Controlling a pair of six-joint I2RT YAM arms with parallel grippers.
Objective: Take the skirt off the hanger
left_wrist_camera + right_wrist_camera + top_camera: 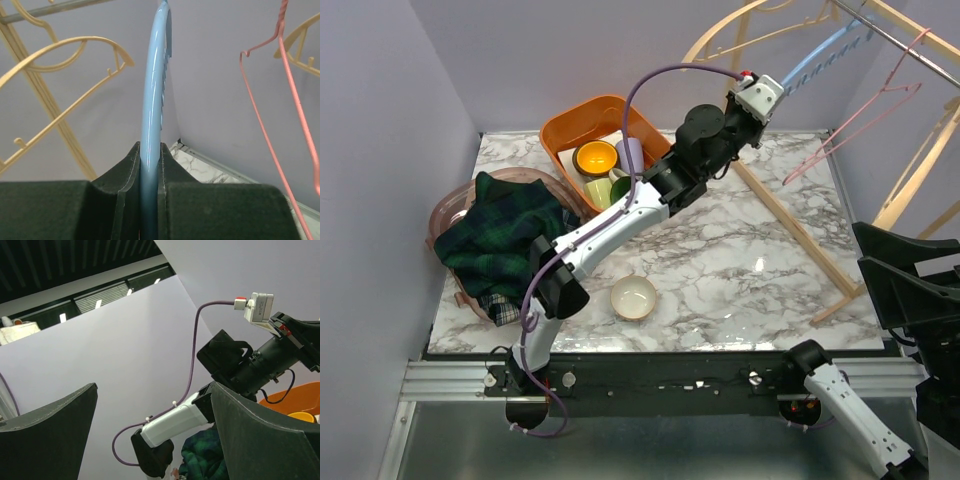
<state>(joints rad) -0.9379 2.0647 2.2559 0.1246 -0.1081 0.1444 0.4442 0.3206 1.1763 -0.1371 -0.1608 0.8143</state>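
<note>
The dark green plaid skirt (500, 235) lies bunched in a pink basket (442, 212) at the table's left, off any hanger. It also shows at the bottom of the right wrist view (200, 455). My left gripper (782, 85) reaches up to the back right and is shut on the bare light-blue hanger (820, 55), which hangs from the rail. In the left wrist view the blue hanger (152, 100) runs up from between the closed fingers of the left gripper (149, 150). My right gripper (898, 278) is open and empty at the right edge, as the right wrist view (152, 385) also shows.
An orange bin (560, 130) with cups and bowls stands at the back. A white bowl (633, 297) sits near the front. A wooden rack leg (790, 215) crosses the right side. A pink wire hanger (865, 115) and beige hangers (740, 30) hang beside the blue one.
</note>
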